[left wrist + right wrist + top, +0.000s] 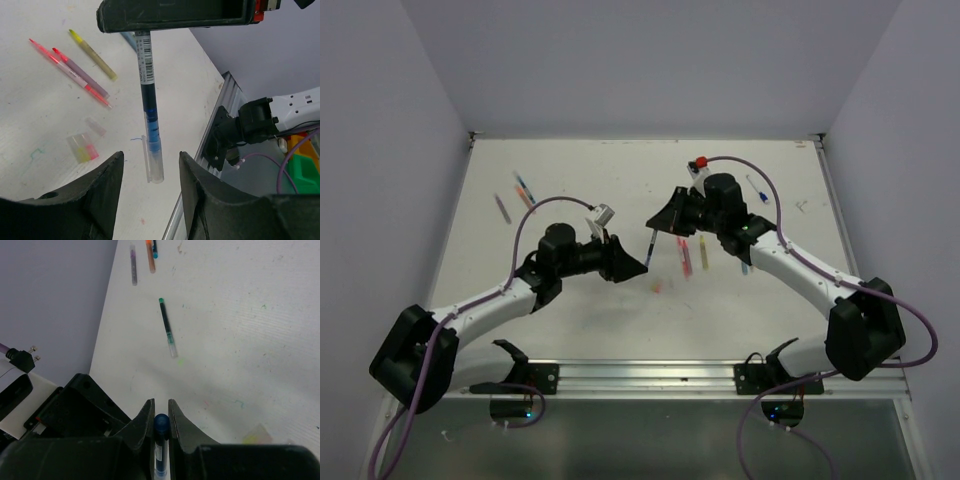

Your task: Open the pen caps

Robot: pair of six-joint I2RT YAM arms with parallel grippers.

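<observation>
Left pincer (636, 266) stands wide. Its two black fingers (102, 187) are spread to either side of the lower end of a blue pen (148, 90), with a gap on each side, so it grips nothing. That lower end wears a clear cap (155, 165), which is on the pen. The pen hangs nearly upright above the white counter (30, 115), capped end down. Its upper end is clamped in the right pincer (161, 414), whose jaws are drawn narrow against the barrel. From the right wrist, the pen's round blue end shows between them. In the top view the two pincers face each other over the middle of the counter, with the pen between them.

Loose caps lie on the counter near the left pincer. A yellow cap (79, 150) and a pink cap (90, 151) lie side by side, and a pale cap (95, 126) lies just beside them. Beyond these lie three pens. A thin pink pen (42, 50) and a grey-bodied pen (82, 75) with a red tip run almost parallel and close together, and a yellow pen (95, 57) lies near them.

Farther off, the right wrist view shows a green-tipped pen (167, 327) lying alone. Past it, a purple pen (133, 262) and an orange pen (150, 255) lie toward the counter's edge by the wall.
</observation>
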